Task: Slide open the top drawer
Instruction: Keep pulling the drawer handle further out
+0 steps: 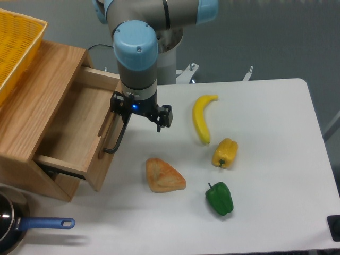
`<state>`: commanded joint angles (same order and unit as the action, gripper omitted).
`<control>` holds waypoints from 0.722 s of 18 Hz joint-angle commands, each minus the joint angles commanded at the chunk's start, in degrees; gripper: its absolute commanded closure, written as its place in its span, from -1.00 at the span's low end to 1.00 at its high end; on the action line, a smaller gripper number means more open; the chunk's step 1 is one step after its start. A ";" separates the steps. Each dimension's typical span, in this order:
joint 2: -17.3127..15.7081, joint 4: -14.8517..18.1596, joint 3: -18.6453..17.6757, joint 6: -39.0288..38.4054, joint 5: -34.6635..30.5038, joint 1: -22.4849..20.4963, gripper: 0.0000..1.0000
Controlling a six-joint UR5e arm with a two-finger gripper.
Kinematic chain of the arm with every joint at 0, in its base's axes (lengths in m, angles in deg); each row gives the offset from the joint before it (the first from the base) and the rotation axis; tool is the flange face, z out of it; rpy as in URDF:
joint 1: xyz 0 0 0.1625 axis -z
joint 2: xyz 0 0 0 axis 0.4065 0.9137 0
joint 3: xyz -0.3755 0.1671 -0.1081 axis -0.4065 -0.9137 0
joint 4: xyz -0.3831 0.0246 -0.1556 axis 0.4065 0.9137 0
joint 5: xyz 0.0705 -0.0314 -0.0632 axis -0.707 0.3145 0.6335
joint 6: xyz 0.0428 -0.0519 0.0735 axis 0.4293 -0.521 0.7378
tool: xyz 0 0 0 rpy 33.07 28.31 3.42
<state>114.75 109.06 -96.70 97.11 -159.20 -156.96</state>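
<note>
At the left edge of the white table, wide, shallow light-oak wooden top drawer seen drawn well out of its oak cabinet, bare floor exposed, front panel angled toward the table's middle and carrying a long black metal bar handle. Directly above the handle's upper end, two-finger gripper of the grey and pale-blue arm, hanging wrist-down with a small blue light glowing; fingers open, not clamped on the bar, but contact hidden beneath the wrist housing, so cannot tell whether hooked behind it. Judged nearly done, with most of the travel apparently covered. Likely a rigid, moderately light box on wooden runners, apt to bind if hauled off-axis; steel bar stiff and smooth, best taken near its centre and pulled straight along the runners to avoid racking. Resting on top of the cabinet, yellow plastic basket. Scattered apart on the table: yellow banana, yellow bell pepper, green bell pepper and golden triangular pastry, the pastry nearest the drawer's front corner. Bottom left, dark saucepan with blue handle.
</note>
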 joint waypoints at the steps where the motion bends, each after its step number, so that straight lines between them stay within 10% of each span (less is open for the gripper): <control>1: 0.00 -0.09 0.00 0.09 0.00 -0.09 -1.00; 13: 0.09 -0.18 0.44 1.76 0.00 -1.58 -1.00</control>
<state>114.84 108.89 -96.27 98.87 -159.20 -158.54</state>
